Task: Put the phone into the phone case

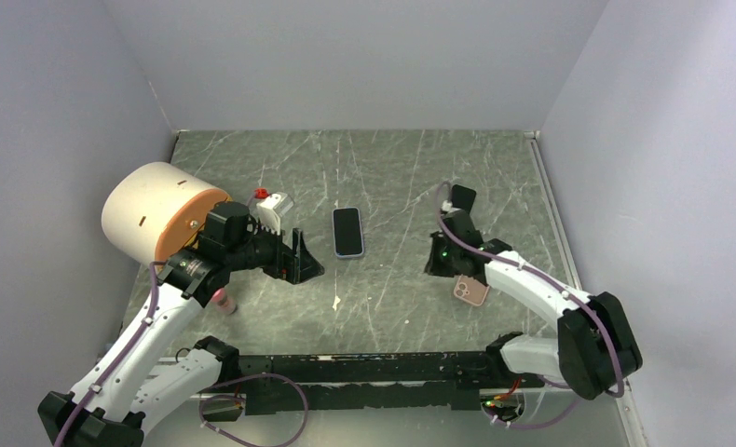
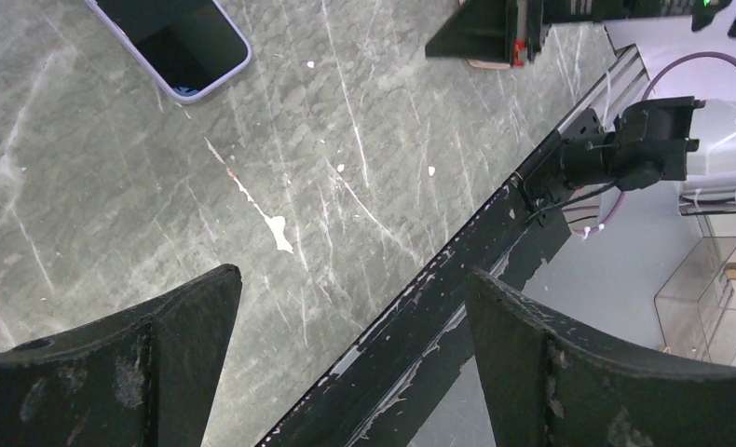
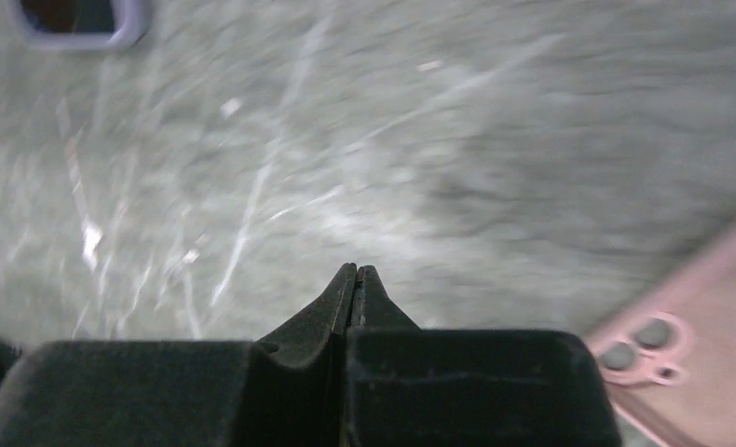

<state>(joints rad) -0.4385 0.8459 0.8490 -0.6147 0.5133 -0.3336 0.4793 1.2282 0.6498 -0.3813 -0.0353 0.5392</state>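
Phone (image 1: 347,231) lies flat on the surface (image 1: 392,168); left jaws stand wide open, right jaws closed, empty, beside the case (image 1: 470,292).

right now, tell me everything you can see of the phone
The phone is a slim slab with rounded corners, its glossy black screen dark and facing up, framed by a pale lilac edge. It lies flat on the grey marbled table, about mid-table, long side running near to far. It sits well apart from the pink case, and nothing but the table touches it. Each wrist view catches only one end of it, the right one blurred.
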